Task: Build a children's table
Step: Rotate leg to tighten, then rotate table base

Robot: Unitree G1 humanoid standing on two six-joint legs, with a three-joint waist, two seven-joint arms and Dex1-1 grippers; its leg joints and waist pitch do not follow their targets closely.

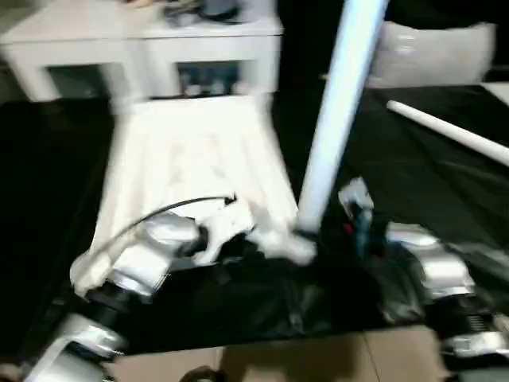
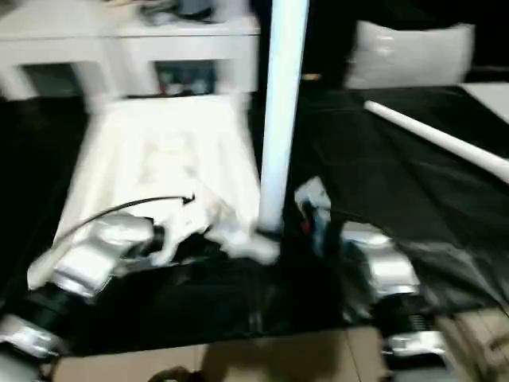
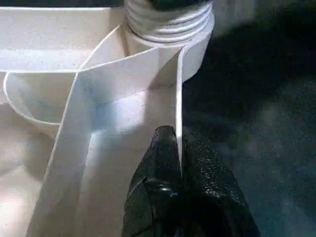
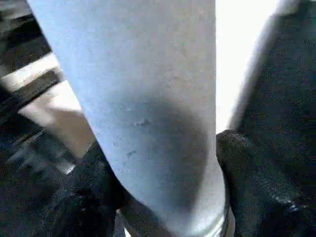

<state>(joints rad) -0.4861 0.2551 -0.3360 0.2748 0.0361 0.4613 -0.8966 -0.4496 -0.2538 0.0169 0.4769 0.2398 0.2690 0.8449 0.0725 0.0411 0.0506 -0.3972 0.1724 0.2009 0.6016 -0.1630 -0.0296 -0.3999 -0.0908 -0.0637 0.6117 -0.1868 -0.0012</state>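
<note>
White ribbed tabletop (image 1: 191,159): left gripper (image 3: 178,163) clenched on its thin wall; right gripper (image 4: 163,197) straddles the smooth tubular leg (image 1: 338,111), grasp unclear.

Upright leg (image 1: 338,111) in tabletop's (image 1: 191,159) near right corner socket

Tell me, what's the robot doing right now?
Left gripper pinching the tabletop rim. Right gripper around the upright leg at its corner socket. Spare leg lies clear.
</note>
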